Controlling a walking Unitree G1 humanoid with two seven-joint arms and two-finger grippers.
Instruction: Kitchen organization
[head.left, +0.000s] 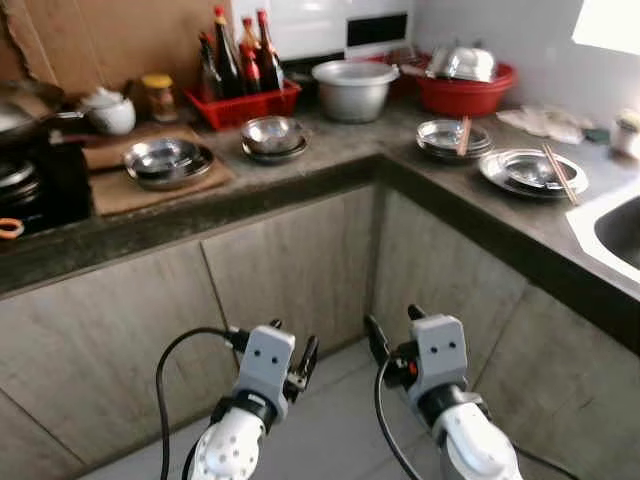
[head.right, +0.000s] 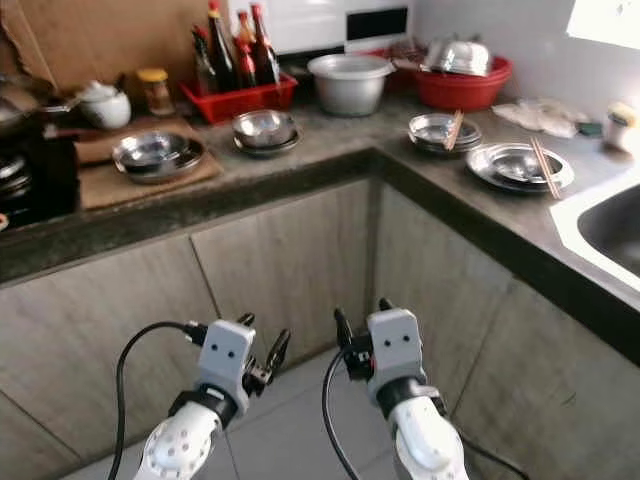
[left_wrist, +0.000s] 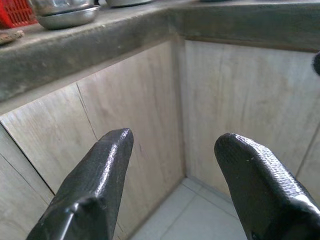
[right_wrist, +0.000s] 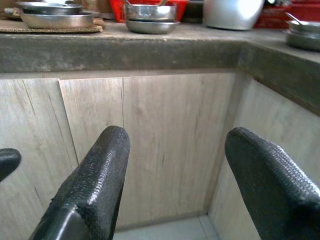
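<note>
Both arms are held low in front of an L-shaped dark stone counter (head.left: 340, 160), about level with its top. My left gripper (head.left: 292, 345) is open and holds nothing, and my right gripper (head.left: 392, 328) is open and holds nothing too. On the counter lie steel bowls on a brown mat (head.left: 168, 160), a stack of small steel bowls (head.left: 272, 136), a steel bowl with chopsticks (head.left: 450, 136) and a steel plate with chopsticks (head.left: 533, 171). Both wrist views look past the open fingers (left_wrist: 95, 185) at the wooden cabinet doors (right_wrist: 165, 145).
At the back stand a red crate of sauce bottles (head.left: 240, 95), a grey pot (head.left: 354, 88), a red basin with a steel lid (head.left: 462, 82), a white teapot (head.left: 108, 110) and a jar (head.left: 158, 96). A stove (head.left: 30, 180) is at left, a sink (head.left: 620, 230) at right.
</note>
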